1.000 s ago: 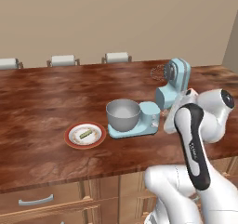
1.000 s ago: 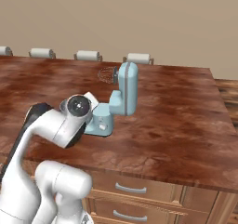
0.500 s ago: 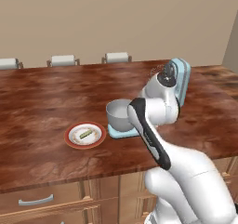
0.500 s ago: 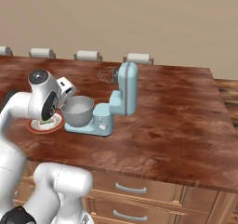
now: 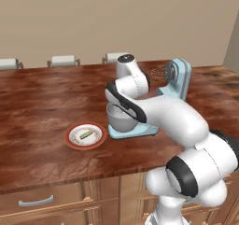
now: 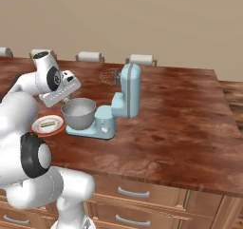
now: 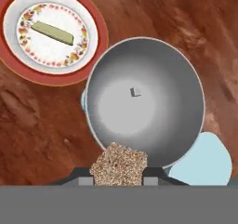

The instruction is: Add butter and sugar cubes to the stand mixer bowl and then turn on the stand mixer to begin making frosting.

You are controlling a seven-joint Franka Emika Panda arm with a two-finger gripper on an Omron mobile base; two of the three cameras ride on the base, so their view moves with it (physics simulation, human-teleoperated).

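Hovering above round grey metal bowl (image 7: 145, 102), hand (image 7: 118, 174) pinches speckled light-brown sugar cube (image 7: 119, 164) near bowl rim. Yellowish-green butter stick (image 7: 52, 33) lies on red-rimmed plate (image 7: 99, 44) beside bowl. Risk: release near rim drops cube onto brown counter (image 7: 42, 139).

Two rear base views flanking mixer (image 5: 172, 86); hand view straight down, close.
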